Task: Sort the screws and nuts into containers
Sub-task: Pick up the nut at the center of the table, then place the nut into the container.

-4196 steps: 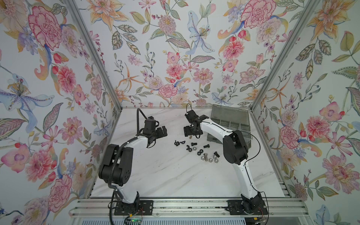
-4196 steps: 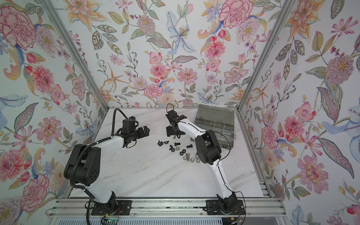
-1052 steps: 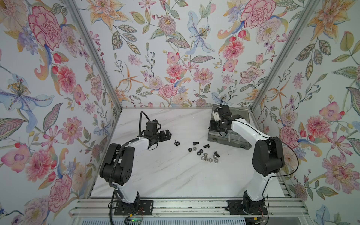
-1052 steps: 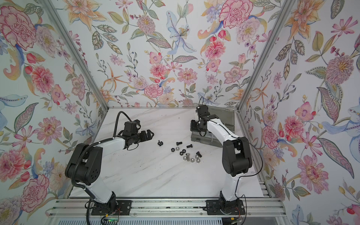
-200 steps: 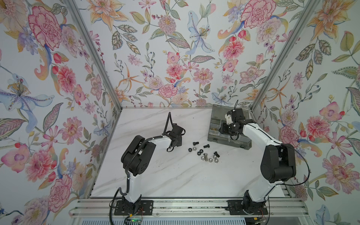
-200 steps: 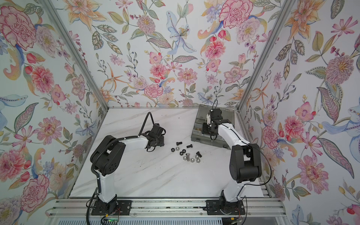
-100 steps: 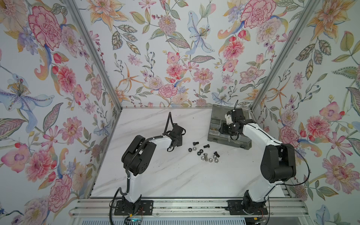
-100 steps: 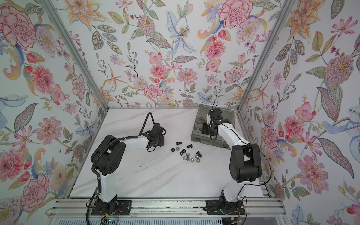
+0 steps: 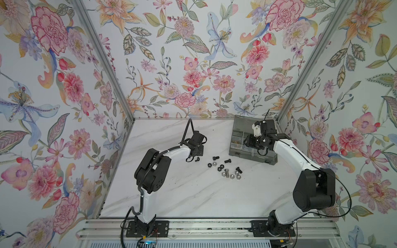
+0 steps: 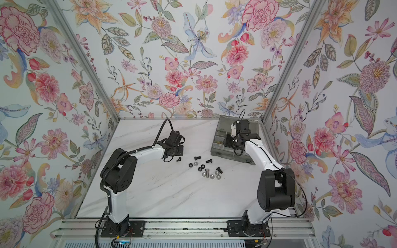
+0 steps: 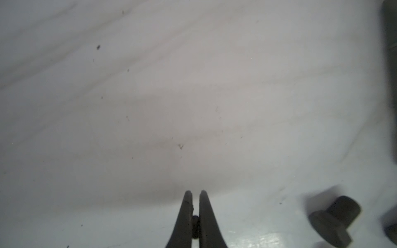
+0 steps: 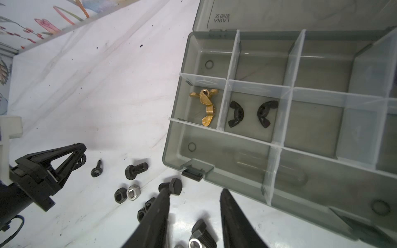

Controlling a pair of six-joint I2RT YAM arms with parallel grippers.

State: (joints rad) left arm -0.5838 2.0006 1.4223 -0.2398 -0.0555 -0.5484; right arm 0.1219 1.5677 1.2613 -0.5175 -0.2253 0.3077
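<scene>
Centrally, a small black piece (image 11: 195, 220), too hidden to name as screw or nut, sits pinched a little behind the tips of the left gripper (image 11: 195, 193). The gripper's two dark fingers are closed together on it just above the white marble-patterned tabletop (image 9: 193, 193). Its long axis cannot be told.

Just beside those tips, apart from them, a slim black screw with a round head (image 12: 96, 168) lies flat. Its long axis runs roughly front to back, shank toward the rear wall and head toward the robot bases.

Next outward, a black hex-head bolt (image 12: 136, 170) lies on its side, head toward the left gripper and threaded shank toward the grey translucent plastic organizer box (image 12: 171, 139). A black hex nut (image 12: 120, 195) and a shiny silver hex nut (image 12: 133, 192) lie touching each other.

In the open box, two brass wing nuts (image 12: 208, 112) share one compartment, and two black wing nuts (image 12: 236, 113) lie in the next. The right gripper (image 12: 193, 191) hangs near the box's front edge, fingers apart, with nothing between them.
</scene>
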